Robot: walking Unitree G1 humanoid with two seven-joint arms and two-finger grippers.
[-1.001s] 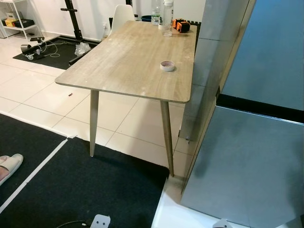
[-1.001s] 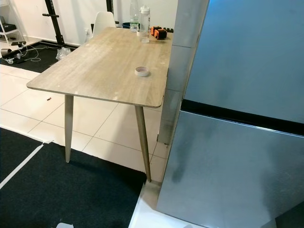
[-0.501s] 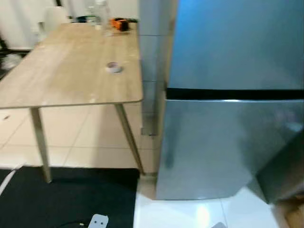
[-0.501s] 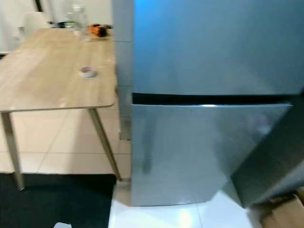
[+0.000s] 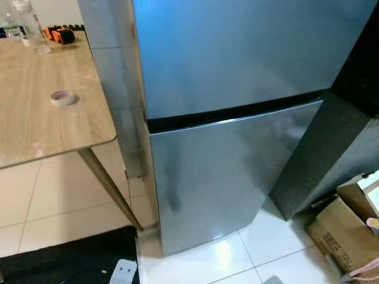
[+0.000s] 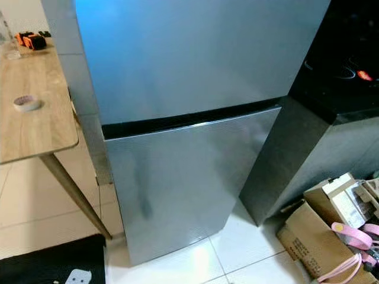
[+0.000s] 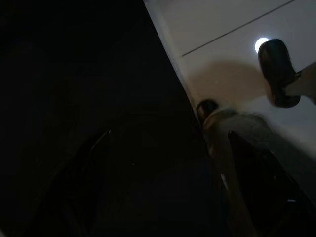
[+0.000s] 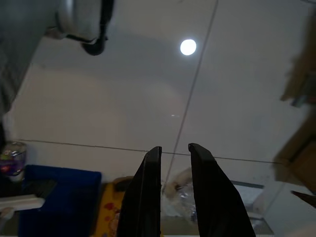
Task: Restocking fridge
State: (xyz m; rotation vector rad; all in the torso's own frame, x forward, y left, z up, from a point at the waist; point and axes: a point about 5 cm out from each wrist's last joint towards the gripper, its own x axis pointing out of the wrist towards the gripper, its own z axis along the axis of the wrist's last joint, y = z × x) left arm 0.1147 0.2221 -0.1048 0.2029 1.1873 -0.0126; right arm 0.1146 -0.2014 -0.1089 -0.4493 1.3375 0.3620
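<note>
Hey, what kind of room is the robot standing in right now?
Probably a kitchen or dining corner of a home: a two-door steel fridge stands shut between a wooden table and a dark counter, on a white tiled floor, with cardboard boxes beside it.

Right gripper point(image 8: 172, 163) hanging idle, pointed down toward the floor; two long black fingers point(image 8: 145, 197) side by side, near parallel, a narrow gap between them, nothing held. Fingers entering the right wrist view from 6 o'clock, tips reaching toward 12. Left gripper point(image 7: 163, 187) hanging in deep shade (fingers barely made out as dark shapes low in the left wrist view); spread not readable.
</note>
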